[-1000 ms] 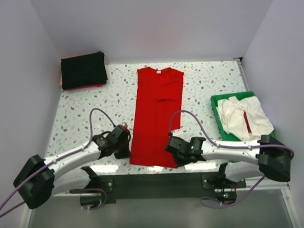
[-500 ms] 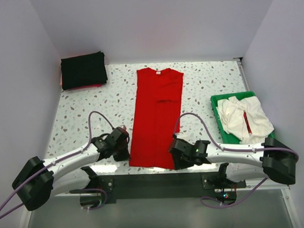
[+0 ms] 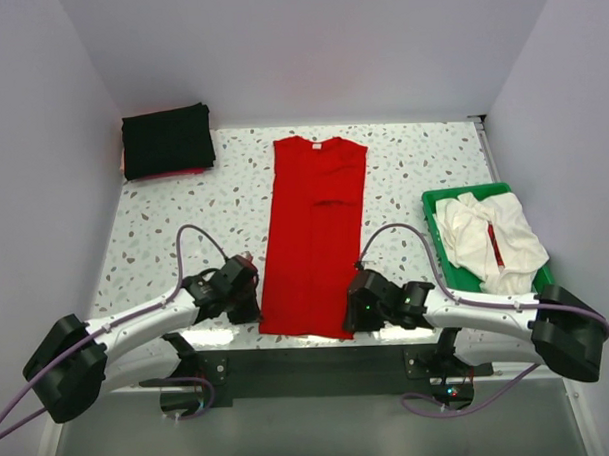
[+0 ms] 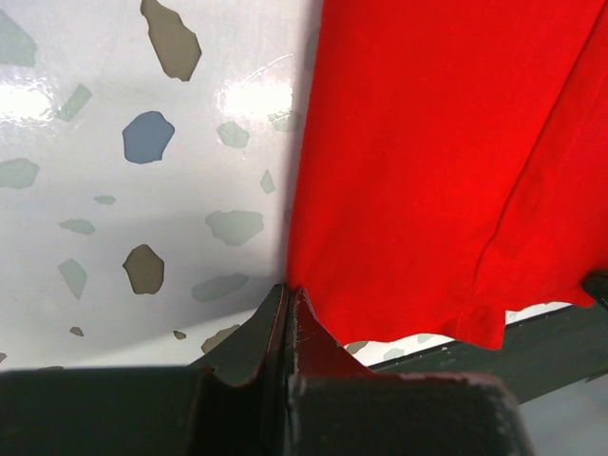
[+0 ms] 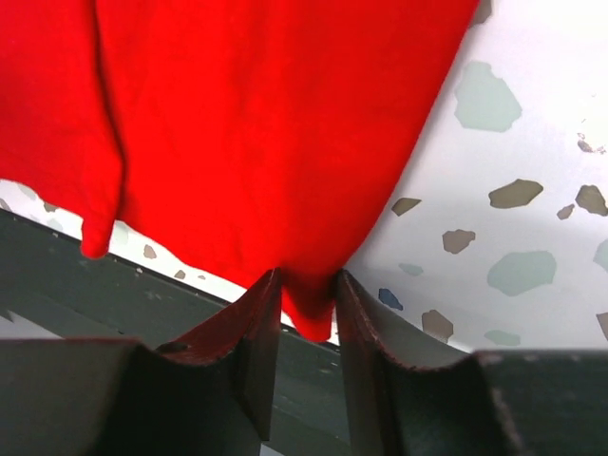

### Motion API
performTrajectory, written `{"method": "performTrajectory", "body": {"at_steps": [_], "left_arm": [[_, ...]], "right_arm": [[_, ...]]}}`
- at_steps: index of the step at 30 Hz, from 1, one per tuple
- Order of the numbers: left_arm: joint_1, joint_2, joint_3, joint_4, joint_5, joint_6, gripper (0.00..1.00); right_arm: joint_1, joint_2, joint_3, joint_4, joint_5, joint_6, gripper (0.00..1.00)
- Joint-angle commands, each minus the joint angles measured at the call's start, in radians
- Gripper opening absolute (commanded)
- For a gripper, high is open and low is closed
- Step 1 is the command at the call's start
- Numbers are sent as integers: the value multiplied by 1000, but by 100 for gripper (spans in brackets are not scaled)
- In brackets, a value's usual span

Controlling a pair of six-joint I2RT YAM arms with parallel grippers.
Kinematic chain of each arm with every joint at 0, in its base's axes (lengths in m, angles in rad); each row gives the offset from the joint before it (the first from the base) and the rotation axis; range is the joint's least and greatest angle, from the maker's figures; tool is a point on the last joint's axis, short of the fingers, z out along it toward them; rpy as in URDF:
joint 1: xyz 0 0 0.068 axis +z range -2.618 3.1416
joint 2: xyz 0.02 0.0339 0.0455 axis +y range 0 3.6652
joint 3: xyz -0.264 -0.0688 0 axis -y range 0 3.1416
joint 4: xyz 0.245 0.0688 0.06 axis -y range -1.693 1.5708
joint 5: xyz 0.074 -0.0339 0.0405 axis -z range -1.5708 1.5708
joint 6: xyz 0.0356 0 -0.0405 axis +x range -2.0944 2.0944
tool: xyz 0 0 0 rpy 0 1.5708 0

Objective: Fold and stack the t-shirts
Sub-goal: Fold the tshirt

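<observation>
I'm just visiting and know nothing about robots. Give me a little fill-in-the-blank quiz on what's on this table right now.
The plain red cloth t-shirt lies stretched flat in the ___ of the speckled table.
The left gripper is shut on that shirt's near ___ corner.
The crumpled whitish cloth shirt lies in a ___ plastic tray.
The folded cloth shirt at the far left corner is ___.
Missing words: middle; left; green; black.
</observation>
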Motion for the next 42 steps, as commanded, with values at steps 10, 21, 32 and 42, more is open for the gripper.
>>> {"method": "performTrajectory", "body": {"at_steps": [10,21,32,42], "left_arm": [[-21,-93,39,-64,23,-17,0],[34,45,243,29,-33,84,0],[192,409,545,198,-75,121,0],[318,671,747,250,-63,130,0]], "right_arm": [[-16,-194,30,-279,40,-25,8],[-135,-72,240,-289,164,-264,5],[-455,278,536,-137,147,-480,2],[-657,499,708,-62,32,-522,0]]}}
